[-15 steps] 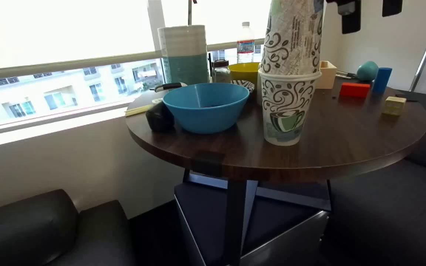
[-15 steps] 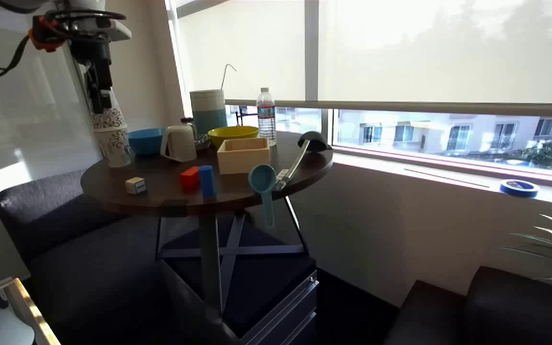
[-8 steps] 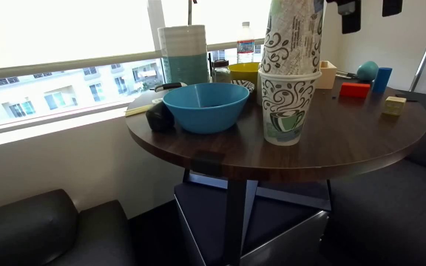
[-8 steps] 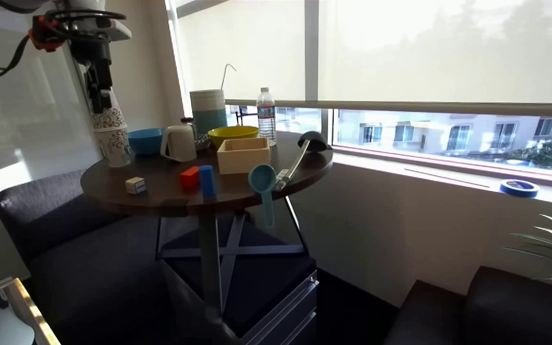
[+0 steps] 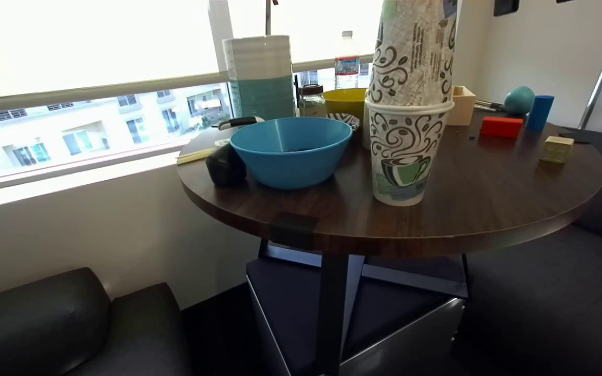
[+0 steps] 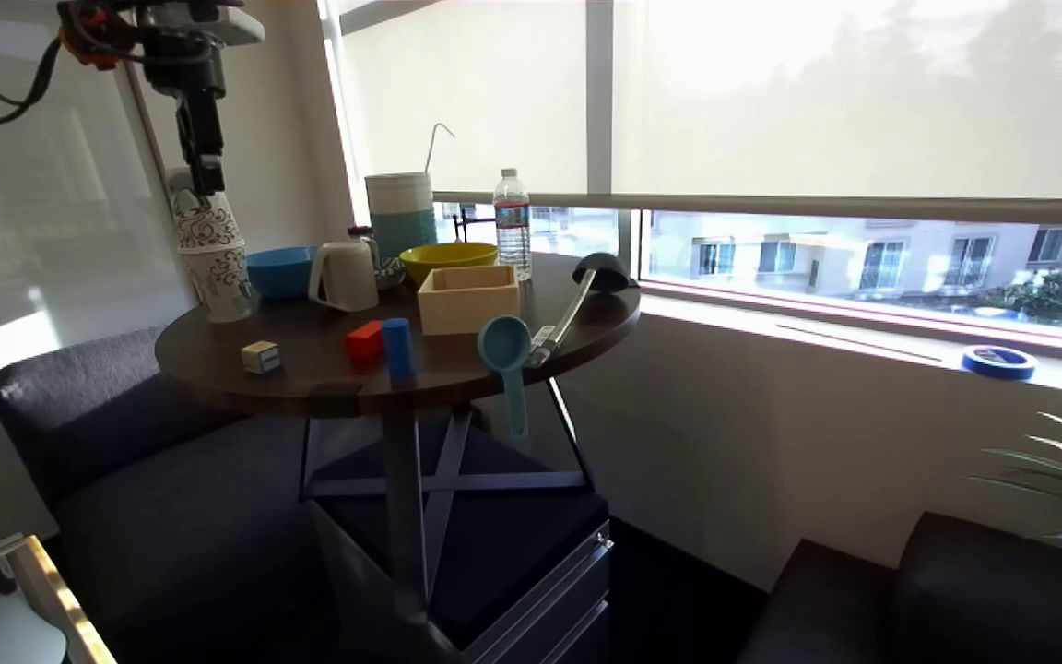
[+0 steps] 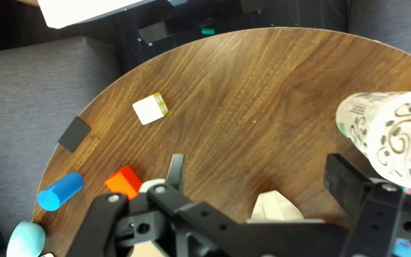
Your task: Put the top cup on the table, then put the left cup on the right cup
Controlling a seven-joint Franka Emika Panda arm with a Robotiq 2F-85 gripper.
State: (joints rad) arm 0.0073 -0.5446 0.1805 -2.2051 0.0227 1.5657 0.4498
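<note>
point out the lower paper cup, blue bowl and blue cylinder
Lower paper cup (image 5: 406, 146): in an exterior view, on its swirl-printed wall.
Blue bowl (image 5: 290, 165): in an exterior view, on its outer wall.
Blue cylinder (image 7: 62, 189): in the wrist view, on its curved side.

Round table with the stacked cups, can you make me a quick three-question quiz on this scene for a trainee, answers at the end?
1. True or false: in the wrist view, the gripper is open.
2. In an exterior view, the top cup rests on: A) the blue bowl, B) another paper cup, C) the wooden box.
3. Fill in the missing colour: on the table, the red block is beside a ___ cylinder.

Key: 1. True. 2. B. 3. Blue.
</note>
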